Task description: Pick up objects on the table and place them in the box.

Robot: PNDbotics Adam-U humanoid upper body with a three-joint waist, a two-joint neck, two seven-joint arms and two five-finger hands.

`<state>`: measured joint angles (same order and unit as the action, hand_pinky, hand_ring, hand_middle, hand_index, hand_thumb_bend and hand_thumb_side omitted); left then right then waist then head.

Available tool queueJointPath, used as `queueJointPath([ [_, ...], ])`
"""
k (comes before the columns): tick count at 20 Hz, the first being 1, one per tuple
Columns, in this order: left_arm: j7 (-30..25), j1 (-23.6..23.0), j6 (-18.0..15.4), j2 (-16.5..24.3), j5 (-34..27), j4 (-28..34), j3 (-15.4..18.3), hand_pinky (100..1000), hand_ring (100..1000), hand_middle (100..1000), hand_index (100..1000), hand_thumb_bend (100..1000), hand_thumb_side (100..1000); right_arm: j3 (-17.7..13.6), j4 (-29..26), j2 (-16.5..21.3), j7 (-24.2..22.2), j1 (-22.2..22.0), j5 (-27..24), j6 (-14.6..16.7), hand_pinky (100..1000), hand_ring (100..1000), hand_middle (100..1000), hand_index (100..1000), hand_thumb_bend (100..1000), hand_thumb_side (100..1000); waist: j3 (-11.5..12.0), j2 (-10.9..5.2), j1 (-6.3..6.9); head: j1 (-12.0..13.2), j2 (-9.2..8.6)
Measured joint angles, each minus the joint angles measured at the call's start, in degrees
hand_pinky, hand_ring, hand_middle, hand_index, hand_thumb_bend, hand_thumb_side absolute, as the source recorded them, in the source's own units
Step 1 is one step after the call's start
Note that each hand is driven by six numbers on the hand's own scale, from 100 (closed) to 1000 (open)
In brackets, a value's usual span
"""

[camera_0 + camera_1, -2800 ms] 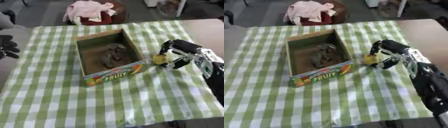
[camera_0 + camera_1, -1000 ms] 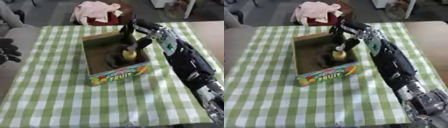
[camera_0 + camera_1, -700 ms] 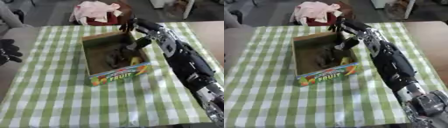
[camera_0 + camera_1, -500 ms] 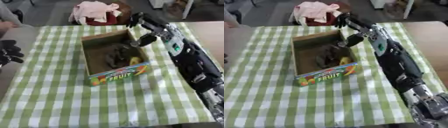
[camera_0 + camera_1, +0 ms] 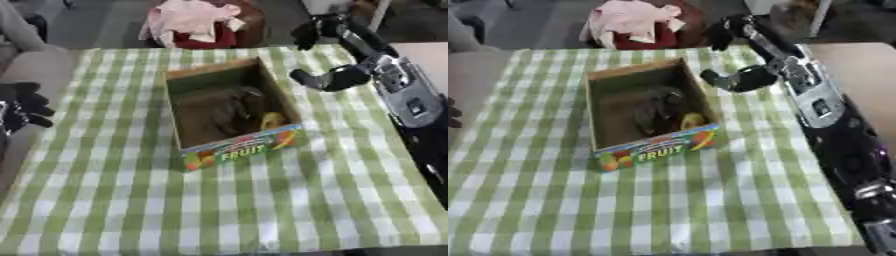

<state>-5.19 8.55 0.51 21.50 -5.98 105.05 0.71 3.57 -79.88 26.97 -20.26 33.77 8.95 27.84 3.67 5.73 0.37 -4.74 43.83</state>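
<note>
An open cardboard box with a colourful FRUIT label on its front stands mid-table on the green-and-white checked cloth. Inside it lie a dark lumpy object and a small yellow object near the front right corner. My right hand hangs open and empty just beyond the box's far right corner, fingers spread, apart from the box. At the far left edge my black left hand hovers off the cloth, fingers relaxed and holding nothing.
A pink cloth lies heaped on a dark red round thing behind the table. Bare tabletop shows to the right of the cloth. A grey surface borders the cloth on the left.
My right hand carried the yellow object from the cloth right of the box into the box, let it go there, and rose back out toward the far right, empty.
</note>
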Motion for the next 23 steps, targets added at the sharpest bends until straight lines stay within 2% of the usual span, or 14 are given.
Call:
queueJointPath([
  [5, 1.1, -0.5, -0.2, -0.5, 0.1, -0.4, 0.7, 564, 592, 571, 751, 100, 838, -3.8, -8.1, 0.1, -2.6, -8.0, -10.1, -8.0, 552, 578, 575, 762, 307, 339, -0.5, 0.31, -0.1, 0.8, 0.0],
  [9, 1.6, -1.0, -0.4, -1.2, 0.2, -0.6, 1.1, 565, 592, 571, 752, 100, 839, -6.0, -12.3, -0.7, -3.7, -12.9, -14.7, -12.2, 547, 571, 567, 758, 310, 346, -0.9, 0.43, -0.11, 1.5, 0.0],
  [14, 1.8, -1.3, -0.5, -1.8, 0.3, -0.6, 1.3, 565, 591, 571, 752, 100, 843, -7.5, -15.2, -2.3, -4.6, -15.9, -16.8, -14.9, 542, 564, 560, 753, 310, 354, -1.0, 0.56, -0.14, 1.8, -0.01],
  [23, 1.7, -1.7, -0.5, -2.4, 0.1, -0.6, 1.3, 566, 590, 569, 753, 100, 846, -8.0, -17.6, -4.2, -5.8, -18.7, -18.6, -17.4, 538, 560, 555, 746, 311, 364, -1.0, 0.65, -0.17, 1.8, -0.01],
])
